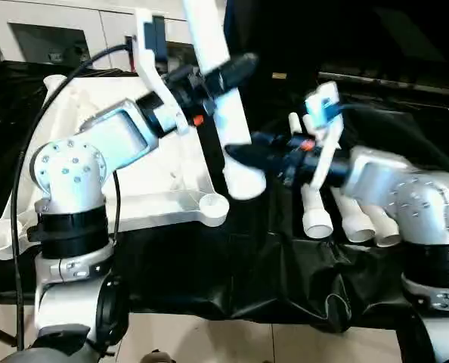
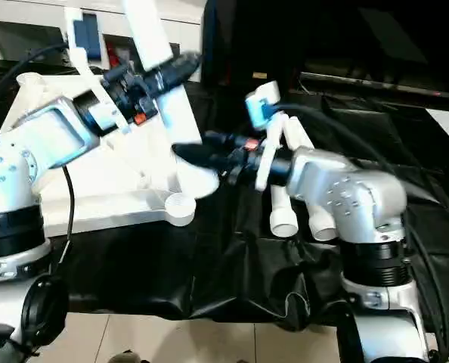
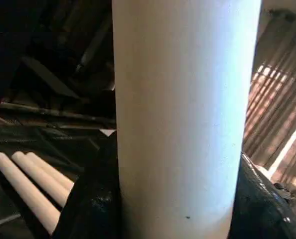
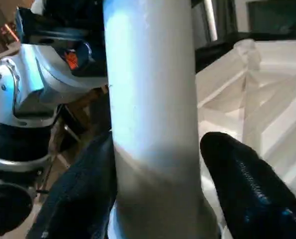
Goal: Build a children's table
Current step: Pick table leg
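The left pincer (image 1: 223,74) grasps a white leg (image 1: 223,106), tilted above the near corner socket (image 1: 212,202) of the top (image 1: 160,162), which lies ribbed side up on the black-covered desk (image 1: 232,280). The right pincer (image 1: 243,155) straddles the leg's lower end; whether it clamps I cannot tell. The tube looks light, stiff and smooth, so probably slippery. A hold near the thick end should steer it best. Three spare legs (image 1: 345,215) lie beside the right arm.
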Motion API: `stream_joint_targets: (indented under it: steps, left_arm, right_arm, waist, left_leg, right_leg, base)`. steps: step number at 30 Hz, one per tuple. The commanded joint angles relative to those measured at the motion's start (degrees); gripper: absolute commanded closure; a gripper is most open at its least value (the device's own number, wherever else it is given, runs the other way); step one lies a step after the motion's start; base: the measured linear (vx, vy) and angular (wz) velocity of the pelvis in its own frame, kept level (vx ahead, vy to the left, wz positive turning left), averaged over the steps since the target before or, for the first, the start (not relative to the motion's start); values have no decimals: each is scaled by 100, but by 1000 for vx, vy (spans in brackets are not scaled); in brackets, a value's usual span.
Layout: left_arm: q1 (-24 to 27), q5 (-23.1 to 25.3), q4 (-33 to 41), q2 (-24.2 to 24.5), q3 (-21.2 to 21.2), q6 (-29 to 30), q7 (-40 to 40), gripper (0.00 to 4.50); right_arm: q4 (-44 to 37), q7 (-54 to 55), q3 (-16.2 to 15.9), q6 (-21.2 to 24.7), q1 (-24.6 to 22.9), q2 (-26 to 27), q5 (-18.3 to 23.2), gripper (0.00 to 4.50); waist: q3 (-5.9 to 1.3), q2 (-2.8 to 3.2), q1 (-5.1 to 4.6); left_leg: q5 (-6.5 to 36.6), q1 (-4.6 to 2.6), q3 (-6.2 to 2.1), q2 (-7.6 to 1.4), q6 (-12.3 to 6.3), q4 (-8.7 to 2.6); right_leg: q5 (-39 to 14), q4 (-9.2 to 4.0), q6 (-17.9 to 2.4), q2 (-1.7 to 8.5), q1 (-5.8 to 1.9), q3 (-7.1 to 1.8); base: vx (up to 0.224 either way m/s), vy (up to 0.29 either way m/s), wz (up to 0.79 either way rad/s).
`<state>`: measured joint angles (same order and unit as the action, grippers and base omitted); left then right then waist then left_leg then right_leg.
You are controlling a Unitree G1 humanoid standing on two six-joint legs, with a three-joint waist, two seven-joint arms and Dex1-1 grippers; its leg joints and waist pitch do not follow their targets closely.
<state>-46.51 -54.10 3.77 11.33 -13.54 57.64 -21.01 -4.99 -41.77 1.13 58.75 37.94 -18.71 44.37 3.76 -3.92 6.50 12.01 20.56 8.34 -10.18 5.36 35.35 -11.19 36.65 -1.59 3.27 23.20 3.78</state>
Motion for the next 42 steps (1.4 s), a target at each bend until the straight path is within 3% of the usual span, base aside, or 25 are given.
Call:
stream_joint_targets:
  steps: [1, 8, 9, 12, 14, 16, 18, 19, 22, 26, 28, 36, 42]
  left_arm:
    - [-18, -42, 289, -23, 168, 2, -189, 259]
    - [53, 21, 323, 6, 247, 4, -86, 259]
    - [15, -168, 239, -96, 126, 104, 20, 203]
    - [-30, -116, 149, -206, -7, -6, 284, 189]
    - [8, 85, 243, -101, 142, -63, 247, 154]
    - [30, 431, 312, -19, 326, -100, 456, 141]
    - [75, 686, 384, 96, 550, -105, 506, 131]
    - [155, 962, 500, 208, 818, -63, 612, 129]
    - [252, 1077, 606, 47, 826, 209, 1214, 129]
    - [298, 1167, 656, -94, 832, 57, 1317, 129]
    - [292, 1240, 624, -138, 841, -30, 1329, 164]
    - [111, 1407, 440, -72, 716, -262, 1391, 226]
    - [101, 1278, 469, -72, 571, -258, 1180, 242]
  right_arm:
    - [43, 115, -43, 90, -40, -82, -178, 205]
    - [38, 171, -132, -66, -58, -76, -272, 247]
    - [35, 195, -130, -92, -59, -60, -280, 248]
    - [39, 253, -121, -146, -60, -21, -301, 251]
    - [38, 318, -126, -241, -62, 17, -356, 252]
    - [34, 416, -133, -349, -59, 61, -443, 252]
    - [14, 497, -190, -509, -55, 69, -597, 252]
    - [26, 651, -171, -570, -43, 155, -663, 252]
    - [31, 906, -174, -674, -36, 341, -790, 252]
    - [-14, 958, -260, -750, -66, 405, -882, 253]
    - [-39, 951, -321, -783, -88, 434, -921, 253]
    - [-21, 951, -342, -849, -108, 466, -993, 253]
    - [-54, 950, -414, -964, -146, 424, -1106, 253]
  waist:
    - [-415, 31, 14]
    - [-413, 39, 20]
    - [-413, 37, 17]
    - [-416, 35, 24]
    - [-414, 29, 31]
    - [-415, 55, 23]
    - [-413, 42, 21]
    - [-410, 57, 21]
    - [-419, 69, -1]
    - [-416, 57, 7]
    - [-414, 64, 5]
    - [-414, 97, 12]
    - [-417, 118, 8]
  left_leg:
    - [65, 29, -13, -217, 131, -405]
    - [70, 29, -13, -214, 141, -407]
    - [78, 27, -13, -213, 143, -407]
    - [50, 27, -13, -213, 149, -401]
    - [58, 32, -14, -212, 135, -408]
    - [52, 25, -21, -221, 170, -411]
    - [49, 25, -21, -220, 195, -412]
    - [69, 27, -20, -214, 199, -417]
    - [92, 20, -18, -218, 253, -408]
    - [115, 34, -19, -212, 239, -410]
    - [121, 36, -26, -210, 219, -413]
    - [199, 28, -34, -210, 243, -418]
    - [210, 23, -35, -207, 252, -415]
  right_leg:
    - [-599, -408, -803, 446, -414, -314]
    - [-679, -415, -745, 447, -407, -312]
    - [-695, -415, -739, 444, -405, -311]
    - [-619, -414, -762, 442, -406, -312]
    - [-666, -420, -725, 445, -406, -314]
    - [-684, -409, -668, 442, -397, -312]
    - [-687, -408, -612, 439, -393, -314]
    - [-709, -409, -606, 439, -394, -314]
    - [-635, -395, -654, 438, -395, -313]
    - [-608, -409, -677, 435, -408, -312]
    - [-600, -411, -653, 432, -405, -311]
    - [-619, -413, -637, 434, -395, -309]
    - [-456, -404, -716, 432, -402, -310]
  base:
    - [0, 0, 0]
    - [0, 0, 0]
    - [0, 0, 0]
    - [0, 0, 0]
    - [0, 0, 0]
    - [0, 0, 0]
    - [0, 0, 0]
    - [0, 0, 0]
    - [0, 0, 0]
    - [0, 0, 0]
    - [0, 0, 0]
    - [0, 0, 0]
    - [0, 0, 0]
